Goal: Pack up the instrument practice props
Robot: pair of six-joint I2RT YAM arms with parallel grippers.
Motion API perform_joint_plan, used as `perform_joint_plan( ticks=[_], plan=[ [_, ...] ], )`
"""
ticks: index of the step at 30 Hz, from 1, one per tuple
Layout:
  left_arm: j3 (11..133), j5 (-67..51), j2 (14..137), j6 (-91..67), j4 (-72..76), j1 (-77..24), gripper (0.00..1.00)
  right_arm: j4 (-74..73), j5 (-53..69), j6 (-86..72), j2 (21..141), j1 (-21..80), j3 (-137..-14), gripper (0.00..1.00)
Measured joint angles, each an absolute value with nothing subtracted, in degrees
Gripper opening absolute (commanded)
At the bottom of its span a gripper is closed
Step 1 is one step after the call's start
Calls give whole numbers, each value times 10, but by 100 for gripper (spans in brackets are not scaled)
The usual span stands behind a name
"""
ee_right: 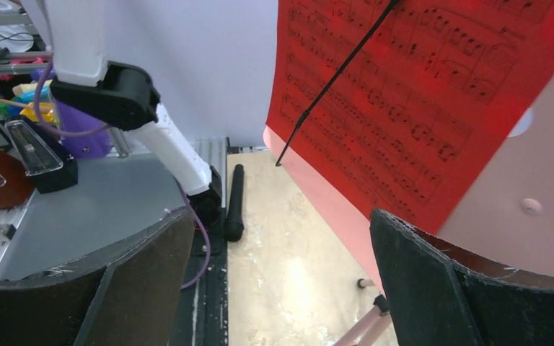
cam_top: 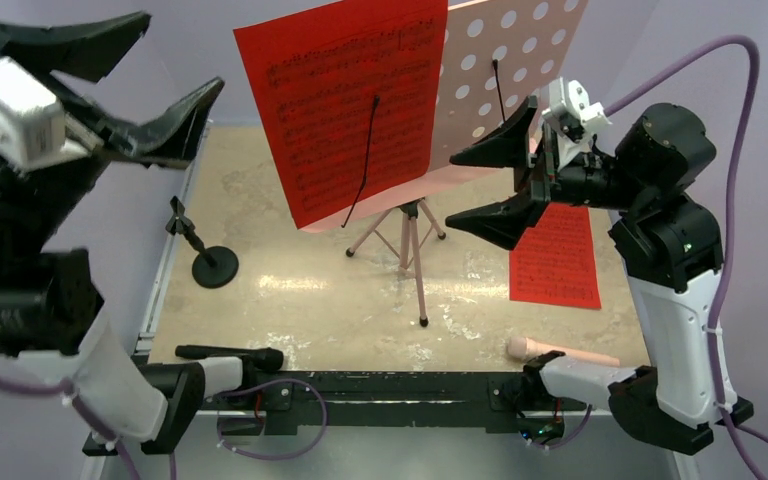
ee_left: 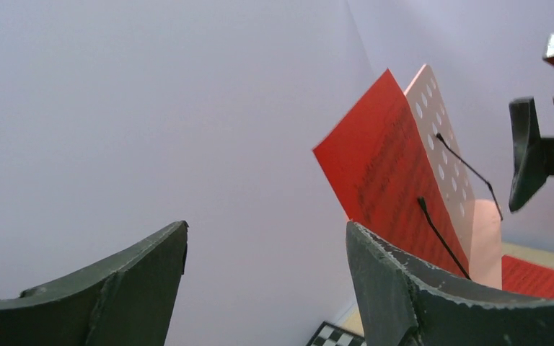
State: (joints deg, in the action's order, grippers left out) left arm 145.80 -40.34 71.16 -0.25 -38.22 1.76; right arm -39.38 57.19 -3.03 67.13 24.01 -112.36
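Note:
The pink music stand (cam_top: 520,60) stands at the table's back on thin tripod legs (cam_top: 410,240). A red printed sheet (cam_top: 350,100) leans on its perforated desk under one black wire clip. Another red sheet (cam_top: 555,258) lies flat at the right. A peach tube (cam_top: 560,352) lies near the front right. The black round-base peg stand (cam_top: 210,262) is at the left. My right gripper (cam_top: 450,190) is open beside the desk's lower right edge, pointing left and holding nothing. My left gripper (cam_top: 185,48) hangs open high at the far left, empty.
A black microphone (cam_top: 230,353) lies along the front edge by the left arm's base. A corner of the chessboard (ee_left: 335,335) shows below the left gripper (ee_left: 267,227). Lilac walls enclose the back and sides. Cluttered items sit off the table's left side (ee_right: 36,151).

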Motion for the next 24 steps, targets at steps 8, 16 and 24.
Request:
perform_joint_plan(
  ticks=[8, 16, 24],
  plan=[
    [1377, -480, 763, -131, -225, 25, 73, -376, 453, -13, 616, 344, -1034, 98],
    [1289, -531, 701, -185, -129, 27, 72, -342, 397, 4, 633, 385, -1021, 99],
    [1279, -514, 642, -128, -144, 41, 81, -301, 380, -16, 715, 411, -1020, 99]
  ],
)
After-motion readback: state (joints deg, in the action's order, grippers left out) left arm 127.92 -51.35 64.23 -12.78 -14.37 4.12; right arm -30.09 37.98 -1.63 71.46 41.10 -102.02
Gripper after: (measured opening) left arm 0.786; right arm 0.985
